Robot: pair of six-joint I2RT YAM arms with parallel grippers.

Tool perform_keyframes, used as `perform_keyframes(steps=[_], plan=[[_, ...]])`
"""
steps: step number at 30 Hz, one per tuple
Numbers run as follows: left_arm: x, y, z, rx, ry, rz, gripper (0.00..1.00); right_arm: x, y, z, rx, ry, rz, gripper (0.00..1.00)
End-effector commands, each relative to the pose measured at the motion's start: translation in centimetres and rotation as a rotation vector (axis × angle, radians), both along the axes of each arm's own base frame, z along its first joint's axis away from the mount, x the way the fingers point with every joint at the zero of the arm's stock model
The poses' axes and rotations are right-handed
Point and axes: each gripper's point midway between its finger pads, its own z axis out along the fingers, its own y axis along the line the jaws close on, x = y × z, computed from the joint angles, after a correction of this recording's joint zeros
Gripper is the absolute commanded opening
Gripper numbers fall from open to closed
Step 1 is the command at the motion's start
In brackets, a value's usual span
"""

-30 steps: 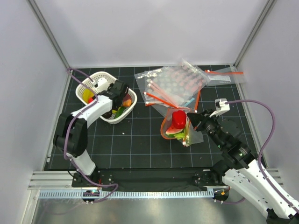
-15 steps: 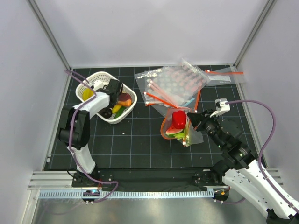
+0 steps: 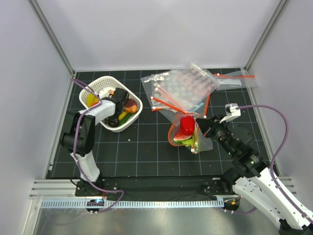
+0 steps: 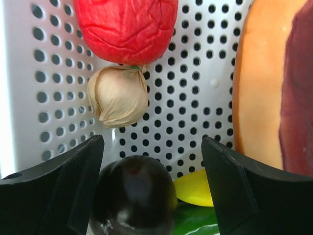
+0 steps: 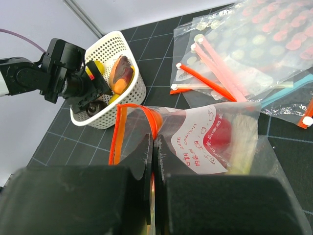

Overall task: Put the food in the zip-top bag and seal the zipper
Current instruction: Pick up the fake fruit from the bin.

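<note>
One white label (image 5: 198,143) on the zip-top bag (image 3: 188,134) carries red print, too small to read. The clear bag stands mid-table, holding a red fruit (image 3: 186,123) and a watermelon wedge (image 3: 181,140). Pinching its orange-red zipper (image 5: 116,132) is the right gripper (image 5: 152,147), while the left gripper (image 4: 149,183) gapes wide over a dark fruit (image 4: 133,196) in the white basket (image 3: 98,83).

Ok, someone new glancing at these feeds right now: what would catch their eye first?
Probably the clear crinkly zip-top bag with bright red toy food inside, right of centre on the dark mat, its orange-red edge pinched by the shut right claw. Next, the white perforated plastic basket at the left, where the open left claw straddles a glossy dark round toy fruit.
</note>
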Motion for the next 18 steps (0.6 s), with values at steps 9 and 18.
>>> perform_keyframes(steps=[9,18], plan=[[-0.2,0.2,-0.4,-0.039,-0.024,0.034,0.55,0.5,0.2,2.4,0.051,-0.068,-0.013,0.01],[-2.7,-1.4,9.0,-0.056,-0.328,0.027,0.49,0.6,0.4,2.3,0.049,-0.064,-0.004,0.01]])
